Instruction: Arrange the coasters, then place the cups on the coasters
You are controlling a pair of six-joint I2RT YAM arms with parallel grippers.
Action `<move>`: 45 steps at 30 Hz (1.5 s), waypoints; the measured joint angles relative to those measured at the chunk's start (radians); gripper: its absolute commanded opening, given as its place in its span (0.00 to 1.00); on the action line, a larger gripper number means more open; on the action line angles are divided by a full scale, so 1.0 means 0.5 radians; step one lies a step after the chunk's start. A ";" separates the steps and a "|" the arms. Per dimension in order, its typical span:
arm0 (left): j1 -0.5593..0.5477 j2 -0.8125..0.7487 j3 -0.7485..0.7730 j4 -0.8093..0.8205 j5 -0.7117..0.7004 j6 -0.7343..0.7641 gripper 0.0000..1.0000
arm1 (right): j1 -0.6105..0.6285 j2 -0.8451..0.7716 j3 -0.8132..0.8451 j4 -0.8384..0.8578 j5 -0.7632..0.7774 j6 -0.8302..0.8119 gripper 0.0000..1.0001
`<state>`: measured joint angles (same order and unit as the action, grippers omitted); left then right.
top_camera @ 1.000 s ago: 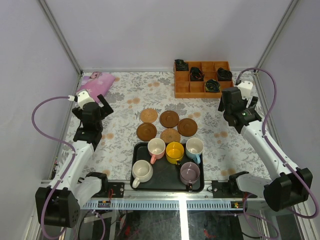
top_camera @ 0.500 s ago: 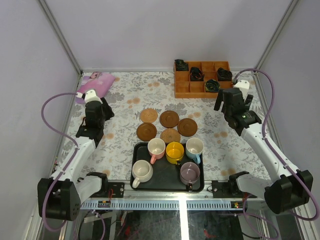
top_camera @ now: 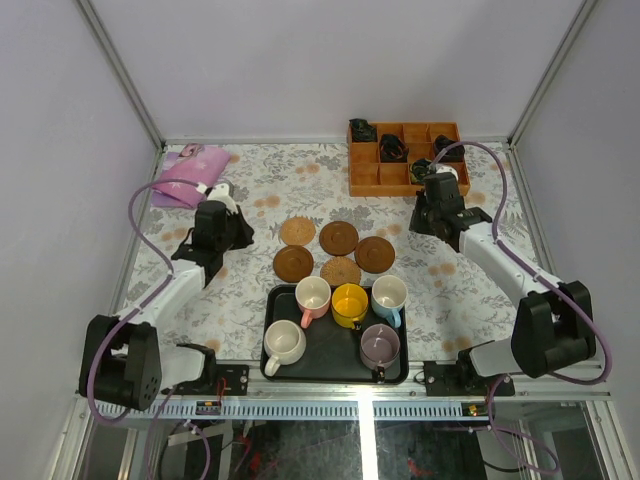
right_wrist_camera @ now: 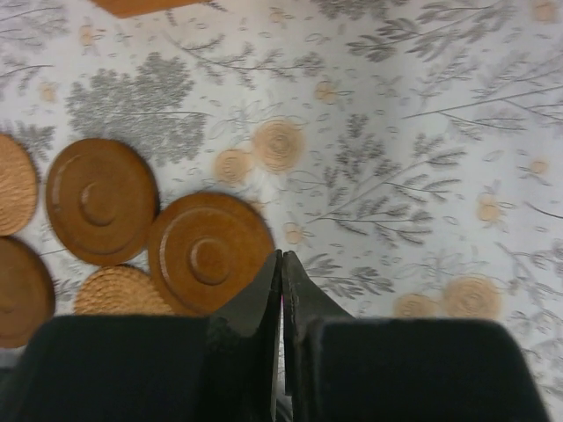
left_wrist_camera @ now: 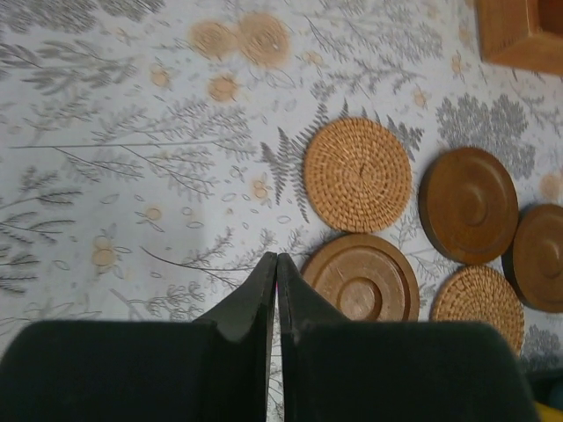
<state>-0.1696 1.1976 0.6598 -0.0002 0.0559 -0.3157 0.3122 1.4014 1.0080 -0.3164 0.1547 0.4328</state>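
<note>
At the upper left of the overhead view a pink-purple soft pouch (top_camera: 188, 176) lies on the floral-patterned bench (top_camera: 270, 170). Just to its right the left end effector (top_camera: 240, 232) has its two dark fingers pressed together with nothing between them. In its wrist view the tips sit just beside the rim of a mid-brown wooden coaster (top_camera: 293, 264); whether they touch it cannot be told.

In the centre of the frame the five round coasters lie flat on the bench in a loose cluster. With the mid-brown one are a tan woven coaster (top_camera: 297, 232), a dark wooden coaster (top_camera: 339, 238), a second woven coaster (top_camera: 341, 271) and a dark ridged coaster (top_camera: 375, 253).

Below them a black rectangular tray (top_camera: 275, 300) holds all five cups upright: a pink cup (top_camera: 313, 295), a yellow cup (top_camera: 350, 303) and a light blue cup (top_camera: 388, 293) in the upper row, a cream cup (top_camera: 285, 343) and a mauve cup (top_camera: 380, 345) in the lower row.

At the upper right stands an orange wooden compartment box (top_camera: 363, 178) with black coiled items (top_camera: 396, 148). Below it the right end effector (top_camera: 420, 220) is likewise closed on nothing, tips in the air to the right of the dark ridged coaster
</note>
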 measured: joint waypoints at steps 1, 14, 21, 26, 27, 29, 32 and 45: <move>-0.024 0.026 0.001 -0.001 0.011 0.000 0.00 | 0.001 0.005 -0.010 0.031 -0.046 0.020 0.00; -0.262 0.320 0.076 0.012 0.053 -0.001 0.00 | 0.172 0.317 -0.018 0.216 -0.440 0.040 0.00; -0.362 0.472 0.154 0.018 0.188 0.022 0.00 | 0.221 0.443 -0.018 0.288 -0.541 0.041 0.00; -0.393 0.581 0.163 0.018 0.255 0.037 0.00 | 0.235 0.529 -0.018 0.284 -0.562 0.041 0.00; -0.395 0.596 0.163 0.016 0.267 0.038 0.00 | 0.237 0.536 -0.018 0.283 -0.563 0.041 0.00; -0.401 0.614 0.163 0.015 0.294 0.040 0.00 | 0.240 0.537 -0.018 0.283 -0.572 0.042 0.00; -0.405 0.626 0.163 0.016 0.330 0.044 0.00 | 0.240 0.553 -0.005 0.283 -0.594 0.042 0.00; -0.460 0.772 0.163 -0.027 0.375 0.043 0.00 | 0.261 0.604 0.003 0.231 -0.615 0.040 0.00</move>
<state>-0.3996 1.5837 0.7414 -0.0135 0.2432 -0.2939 0.4427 1.7035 1.0096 -0.2008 -0.1528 0.4530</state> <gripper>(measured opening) 0.001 0.009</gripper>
